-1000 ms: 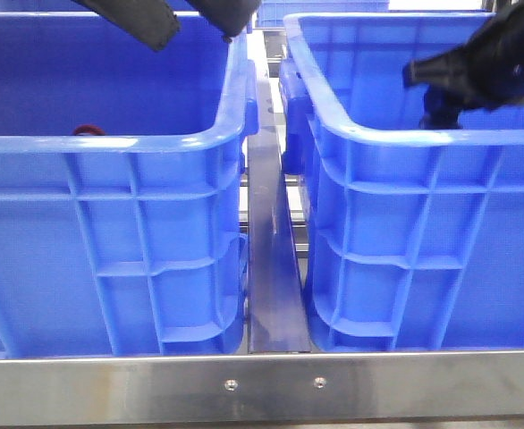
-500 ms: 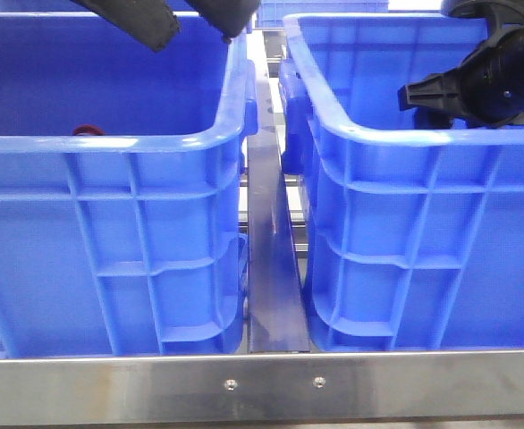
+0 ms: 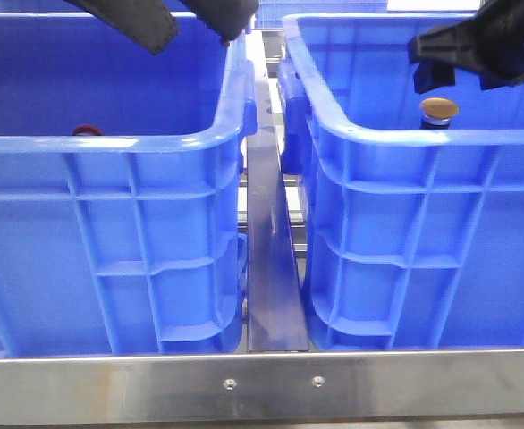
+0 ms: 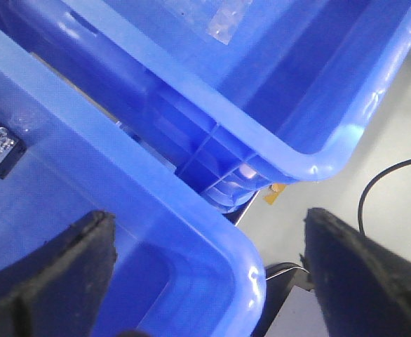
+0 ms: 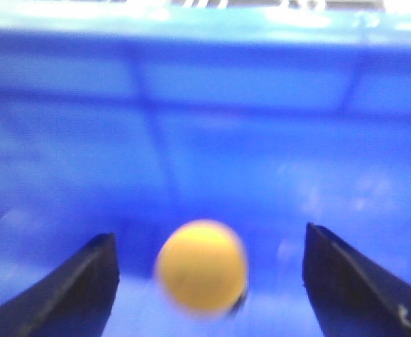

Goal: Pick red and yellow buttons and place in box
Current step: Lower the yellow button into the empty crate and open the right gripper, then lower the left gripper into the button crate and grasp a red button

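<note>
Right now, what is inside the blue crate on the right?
A yellow button shows just above the right crate's near rim, below the open right gripper. The near wall hides the crate's floor and anything else there.

Both crates are deep blue — the left crate (image 3: 110, 223) and the right crate (image 3: 423, 232). The button cap (image 5: 201, 267) is orange-yellow, the gripper fingers (image 5: 72, 295) black — a dark red rim (image 3: 85, 130) shows in the left crate.

Both arms raised, left gripper (image 4: 205, 281) and right gripper (image 5: 209, 281) spread wide
</note>
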`<act>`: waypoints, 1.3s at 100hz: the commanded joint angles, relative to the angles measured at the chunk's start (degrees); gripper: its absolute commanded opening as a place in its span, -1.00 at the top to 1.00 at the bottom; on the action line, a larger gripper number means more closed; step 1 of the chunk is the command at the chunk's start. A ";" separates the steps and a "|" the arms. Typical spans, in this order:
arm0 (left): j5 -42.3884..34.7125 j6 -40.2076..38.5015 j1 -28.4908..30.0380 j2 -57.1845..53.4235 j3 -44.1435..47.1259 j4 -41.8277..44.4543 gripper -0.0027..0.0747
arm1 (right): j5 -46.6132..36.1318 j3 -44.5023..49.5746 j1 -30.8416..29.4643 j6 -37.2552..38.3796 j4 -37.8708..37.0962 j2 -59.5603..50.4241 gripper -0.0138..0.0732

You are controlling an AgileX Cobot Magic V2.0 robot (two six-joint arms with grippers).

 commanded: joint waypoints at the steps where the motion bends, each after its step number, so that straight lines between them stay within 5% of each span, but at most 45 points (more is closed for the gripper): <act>1: -2.22 0.06 -0.31 -1.84 -1.51 -1.65 -0.43 | 1.74 -1.36 -0.27 -0.75 -0.73 -5.10 -0.62; 23: -1.81 0.06 -0.31 -1.84 -1.51 -1.65 -0.43 | 10.33 0.35 -0.16 -0.75 -0.73 -13.06 -0.60; 52: -1.81 -0.14 -0.31 -1.84 -1.51 -1.65 -0.42 | 14.64 7.88 -0.16 -0.75 -0.68 -27.21 -0.01; 72: -1.67 -13.20 2.02 -1.84 -3.08 2.10 -0.40 | 21.86 10.29 -0.16 -0.75 -0.64 -35.15 0.01; 100: 5.42 -31.37 9.21 -1.44 -7.63 17.38 -0.40 | 20.48 10.35 -0.16 -0.75 -0.64 -38.19 0.01; 130: 14.21 -33.69 17.12 4.32 -10.19 23.21 -0.40 | 19.60 10.35 -0.16 -0.75 -0.64 -38.12 0.01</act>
